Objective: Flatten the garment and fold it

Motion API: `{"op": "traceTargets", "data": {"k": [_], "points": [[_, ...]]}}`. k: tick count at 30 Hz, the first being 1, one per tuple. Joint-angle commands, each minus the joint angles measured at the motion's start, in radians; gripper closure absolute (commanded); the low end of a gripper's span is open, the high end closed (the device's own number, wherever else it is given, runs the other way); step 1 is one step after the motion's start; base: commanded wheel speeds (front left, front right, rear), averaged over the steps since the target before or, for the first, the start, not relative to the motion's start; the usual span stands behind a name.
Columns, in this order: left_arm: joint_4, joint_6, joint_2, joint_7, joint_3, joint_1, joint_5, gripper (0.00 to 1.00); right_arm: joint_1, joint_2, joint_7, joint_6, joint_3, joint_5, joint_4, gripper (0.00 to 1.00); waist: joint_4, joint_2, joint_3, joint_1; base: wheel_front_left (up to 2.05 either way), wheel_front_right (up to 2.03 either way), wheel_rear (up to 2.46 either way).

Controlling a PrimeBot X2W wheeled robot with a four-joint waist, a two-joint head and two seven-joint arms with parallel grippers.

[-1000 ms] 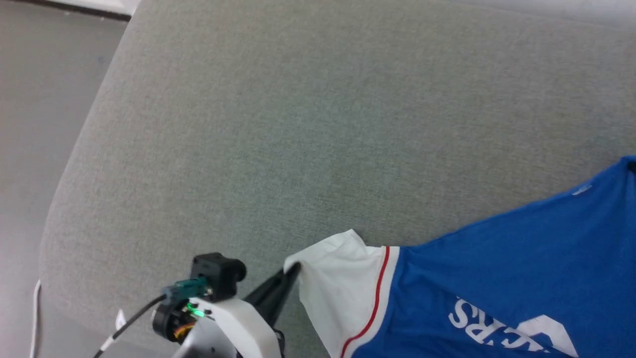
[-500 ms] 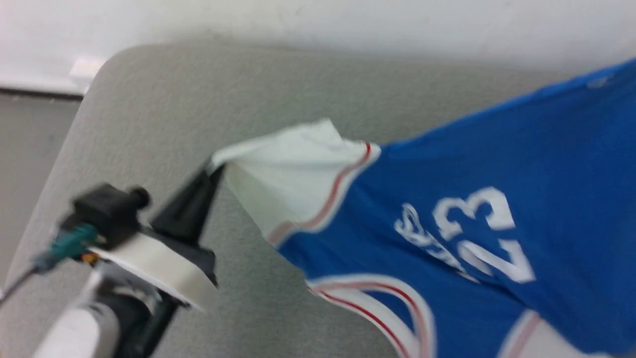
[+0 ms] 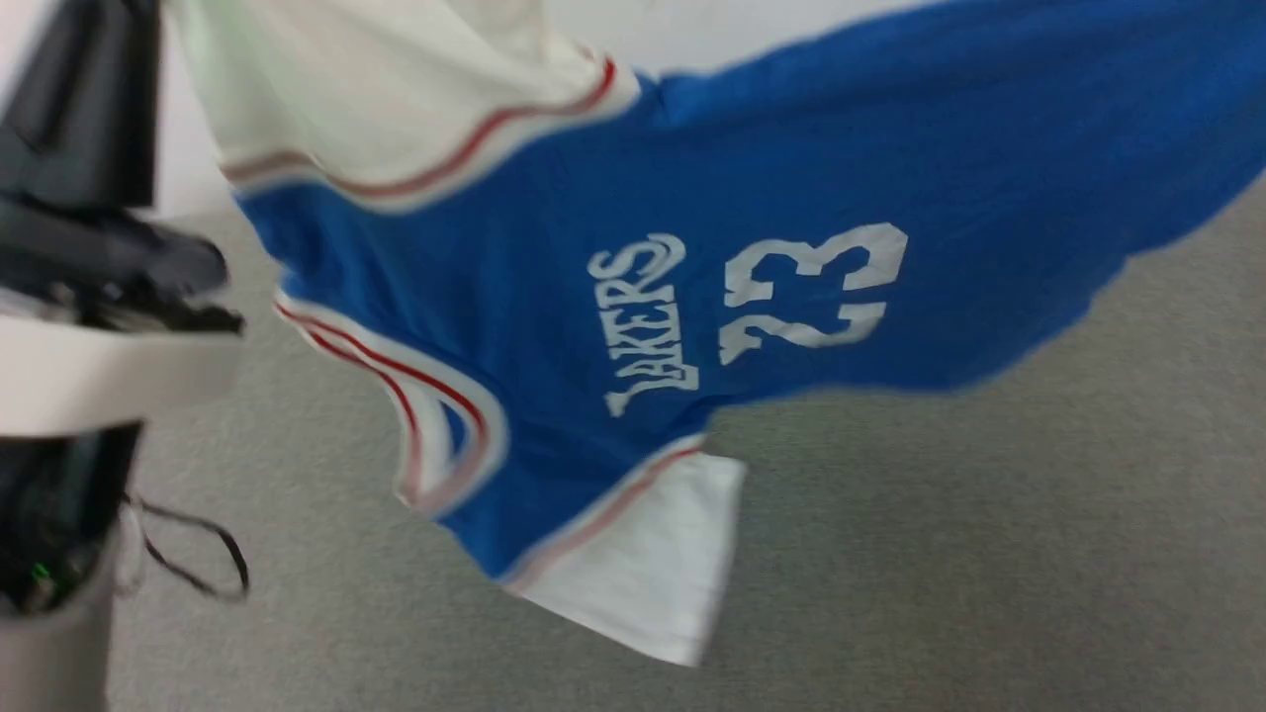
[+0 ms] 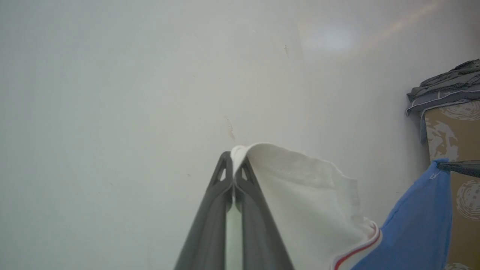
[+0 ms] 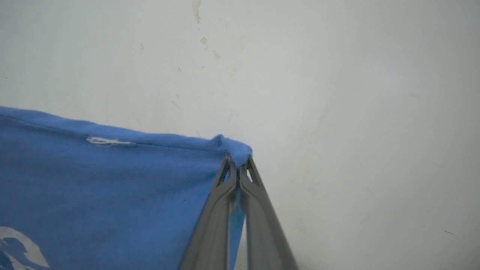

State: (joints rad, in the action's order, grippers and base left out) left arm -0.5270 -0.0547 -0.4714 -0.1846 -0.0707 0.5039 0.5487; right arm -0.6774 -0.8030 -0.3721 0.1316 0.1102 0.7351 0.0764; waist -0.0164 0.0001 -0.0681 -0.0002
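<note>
**Head view.** At the left edge the left arm point(image 3: 89, 381) shows as a pale smooth band over dark housings, all blurred. A thin black cable point(image 3: 198, 554) loops below it. The shirt point(image 3: 890, 148) hangs stretched across the upper frame, above the grey surface point(image 3: 989, 554), which is a finely woven, felt-like fabric. The shirt is soft blue jersey. At upper left one sleeve end is white, edged by a thin red stripe. Below it a curved neckline carries white and red banding. At centre, white printed letters read "LAKERS", running upward in the frame, with the number "23" to their right. A second white sleeve end dangles at lower centre.

**Left wrist view.** Against a smooth white wall point(image 4: 112, 93), the left gripper point(image 4: 234, 165) has its two dark grey fingers pressed together on the folded edge of the white sleeve. The cloth drapes toward the lower right, past the red stripe and into blue. At the right edge stands a brown cardboard box point(image 4: 461, 127) printed with pale round patterns, with folded grey cloth point(image 4: 446, 84) on top.

**Right wrist view.** Blue jersey lies at lower left, its hem showing a small white stitched mark. At centre the right gripper point(image 5: 239, 167) pinches the hem corner, and blue cloth bunches just above the closed tips. The wall to the right is scuffed.
</note>
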Motion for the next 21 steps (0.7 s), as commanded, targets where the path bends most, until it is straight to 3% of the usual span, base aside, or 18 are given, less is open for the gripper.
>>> {"op": "traceTargets", "data": {"k": [1, 5, 12, 16, 21], "points": [[0.000, 0.001, -0.008, 0.004, 0.011, 0.060, -0.001, 1.00, -0.020, 0.011, 0.003, -0.001, -0.006, 0.008, 0.010, 1.00, -0.054, -0.0001, 0.007, 0.0002, 0.00, 0.00, 0.00], [0.016, 0.008, -0.019, -0.011, 0.010, 0.157, -0.001, 1.00, -0.039, 0.010, 0.004, -0.001, -0.015, 0.001, 0.020, 1.00, -0.069, -0.0001, -0.026, 0.0002, 0.00, 0.00, 0.00], [0.133, 0.030, -0.034, -0.054, -0.021, 0.464, -0.020, 1.00, -0.147, 0.004, 0.043, -0.001, -0.039, -0.008, -0.004, 1.00, -0.090, -0.0001, -0.168, 0.0002, 0.00, 0.00, 0.00], [0.304, 0.066, -0.027, -0.045, -0.072, 0.691, -0.061, 1.00, -0.275, 0.021, 0.100, -0.001, -0.025, -0.024, -0.091, 1.00, -0.096, -0.0001, -0.286, 0.0002, 0.00, 0.00, 0.00], [0.489, 0.098, -0.020, -0.002, -0.110, 0.841, -0.108, 1.00, -0.395, 0.040, 0.166, -0.001, 0.027, -0.050, -0.194, 1.00, -0.099, -0.0001, -0.359, 0.0002, 0.00, 0.00, 0.00]]}}
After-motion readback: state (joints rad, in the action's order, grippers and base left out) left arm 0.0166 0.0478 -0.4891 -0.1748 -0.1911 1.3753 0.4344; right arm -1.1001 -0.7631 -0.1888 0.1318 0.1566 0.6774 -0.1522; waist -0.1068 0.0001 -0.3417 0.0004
